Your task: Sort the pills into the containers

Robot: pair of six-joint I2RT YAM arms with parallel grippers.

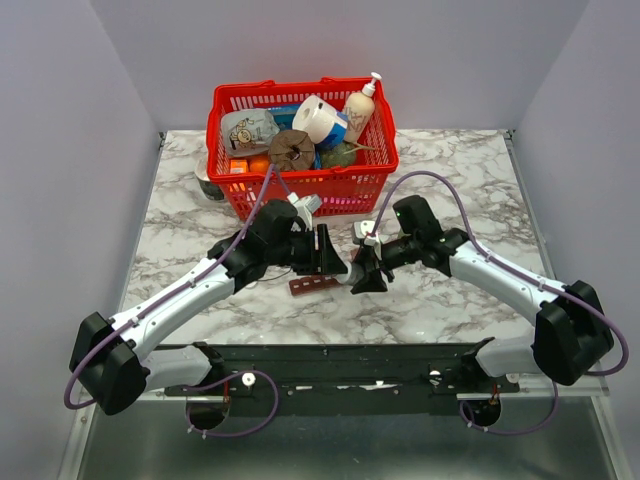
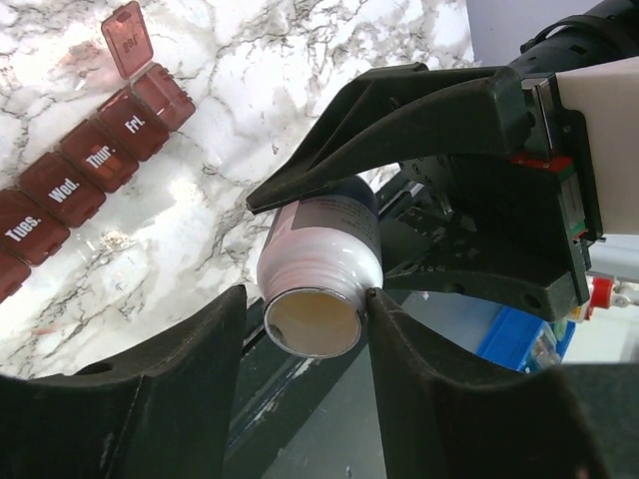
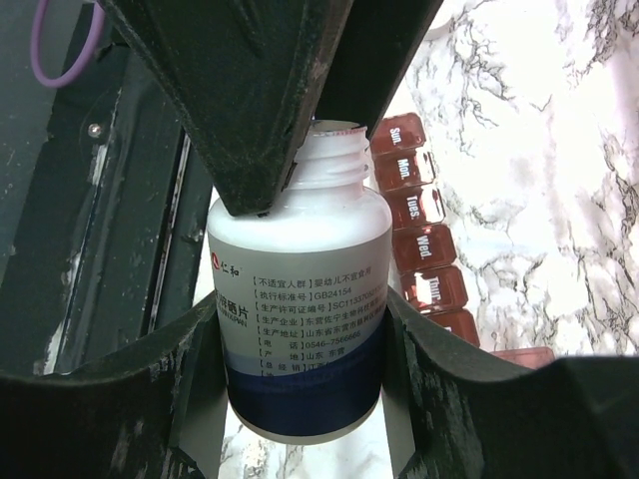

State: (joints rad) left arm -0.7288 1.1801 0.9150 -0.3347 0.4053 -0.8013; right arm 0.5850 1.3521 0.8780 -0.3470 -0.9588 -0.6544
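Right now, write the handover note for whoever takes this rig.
Right gripper: shut on the pill bottle, which is uncapped.
Left gripper: its fingers flank the bottle's mouth; grip unclear.
Pill organiser: on the marble table, end lid open, other visible lids closed.
Done: bottle opened.
Left: all the sorting; no pill visible outside the bottle.

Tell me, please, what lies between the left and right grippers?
An uncapped white pill bottle, held by the right gripper, seen in both wrist views.
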